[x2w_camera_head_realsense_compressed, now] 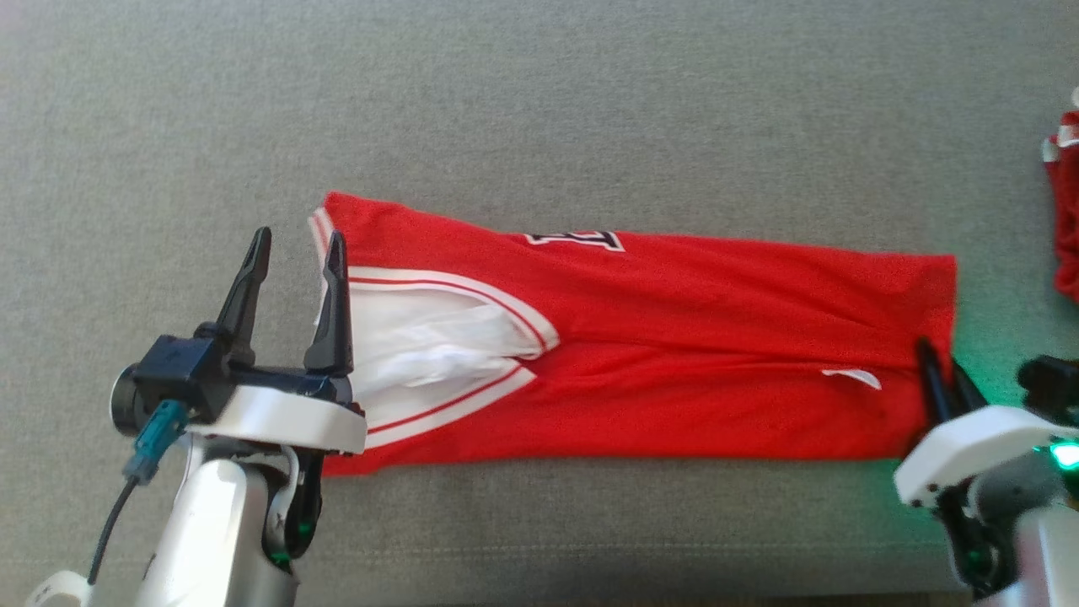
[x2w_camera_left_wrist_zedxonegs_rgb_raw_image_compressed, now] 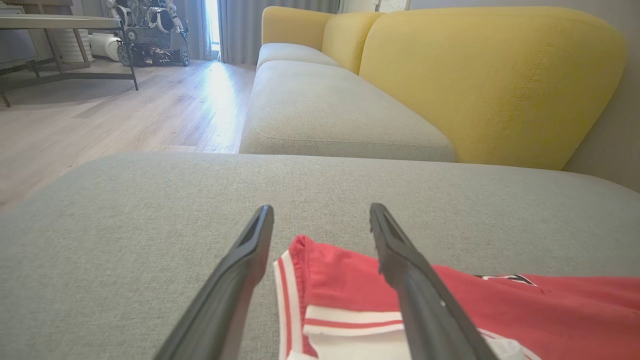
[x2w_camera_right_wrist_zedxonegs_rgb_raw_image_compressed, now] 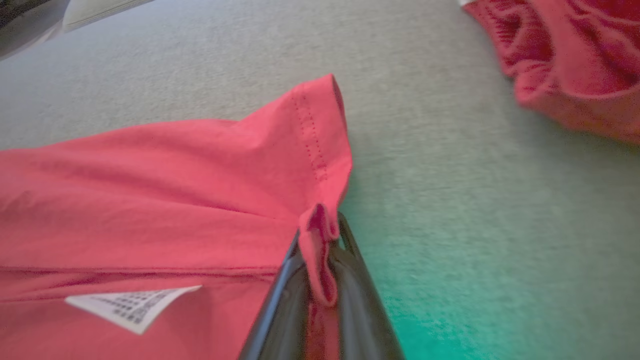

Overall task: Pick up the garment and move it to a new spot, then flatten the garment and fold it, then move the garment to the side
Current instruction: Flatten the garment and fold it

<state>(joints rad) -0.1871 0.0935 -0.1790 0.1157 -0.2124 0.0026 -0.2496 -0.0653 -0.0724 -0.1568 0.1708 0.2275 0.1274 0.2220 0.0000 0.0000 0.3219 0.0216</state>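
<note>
The garment [x2w_camera_head_realsense_compressed: 674,337] is a red jersey with white and red trim, folded into a long strip lying left to right on the grey cushion [x2w_camera_head_realsense_compressed: 539,101]. My left gripper [x2w_camera_head_realsense_compressed: 295,253] stands open at the jersey's left end, its right finger over the trimmed edge. The left wrist view shows that end of the garment [x2w_camera_left_wrist_zedxonegs_rgb_raw_image_compressed: 340,280] between and under the open fingers of the left gripper [x2w_camera_left_wrist_zedxonegs_rgb_raw_image_compressed: 320,212]. My right gripper [x2w_camera_head_realsense_compressed: 940,354] is shut on the garment's right hem. The pinched red fabric [x2w_camera_right_wrist_zedxonegs_rgb_raw_image_compressed: 320,235] bunches between the right gripper [x2w_camera_right_wrist_zedxonegs_rgb_raw_image_compressed: 320,225] fingers, near a white label [x2w_camera_right_wrist_zedxonegs_rgb_raw_image_compressed: 132,305].
Another red garment [x2w_camera_head_realsense_compressed: 1066,211] lies at the right edge of the cushion, also close by as red cloth [x2w_camera_right_wrist_zedxonegs_rgb_raw_image_compressed: 575,55] in the right wrist view. A yellow-backed sofa [x2w_camera_left_wrist_zedxonegs_rgb_raw_image_compressed: 450,65] and wood floor [x2w_camera_left_wrist_zedxonegs_rgb_raw_image_compressed: 125,110] lie beyond the left gripper.
</note>
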